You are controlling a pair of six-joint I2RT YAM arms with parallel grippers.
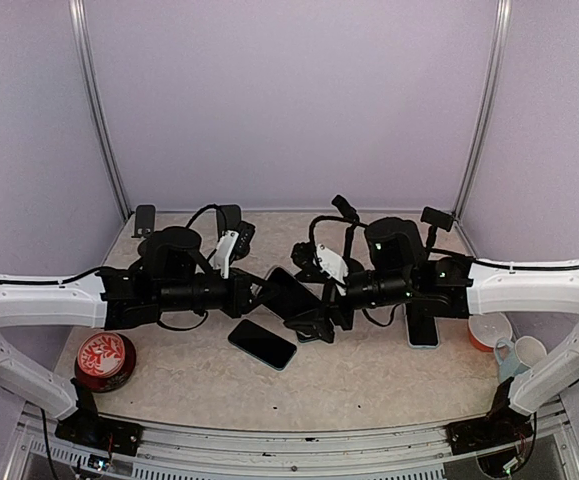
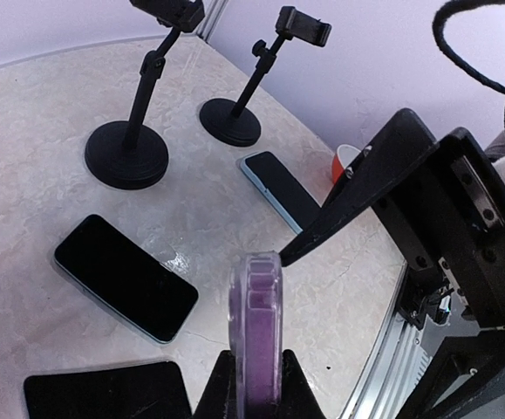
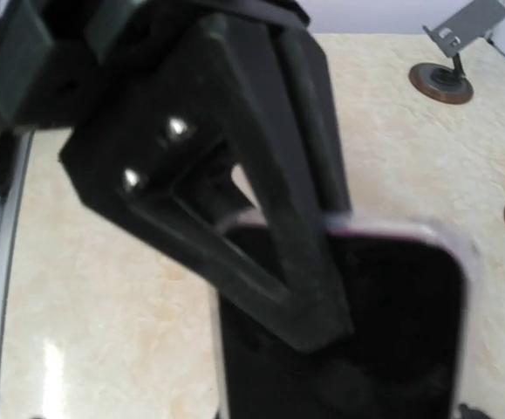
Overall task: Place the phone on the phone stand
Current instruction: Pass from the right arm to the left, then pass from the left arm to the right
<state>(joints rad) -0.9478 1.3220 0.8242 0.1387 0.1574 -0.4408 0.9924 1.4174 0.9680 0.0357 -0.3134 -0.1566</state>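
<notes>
A phone in a clear purple case point(image 1: 287, 293) hangs above the table between my two arms. My left gripper point(image 1: 258, 292) is shut on it. In the left wrist view the phone point(image 2: 255, 323) stands edge-on between my left gripper's point(image 2: 256, 371) black fingers. My right gripper point(image 1: 321, 322) is at the phone's other end, and one of its fingers point(image 2: 339, 205) touches the phone's tip. The right wrist view shows the phone's dark screen point(image 3: 383, 340) close up, behind the left gripper's frame. My right fingers are hidden. Two black clamp phone stands point(image 2: 126, 154) point(image 2: 230, 122) are on the table beyond.
Three other phones lie flat on the table point(image 1: 262, 343) point(image 1: 422, 326). A red round tin point(image 1: 104, 360) sits near left. An orange cup point(image 1: 482, 333) and a white mug point(image 1: 526, 352) stand near right. More stands are at the back point(image 1: 144, 218) point(image 1: 436, 218).
</notes>
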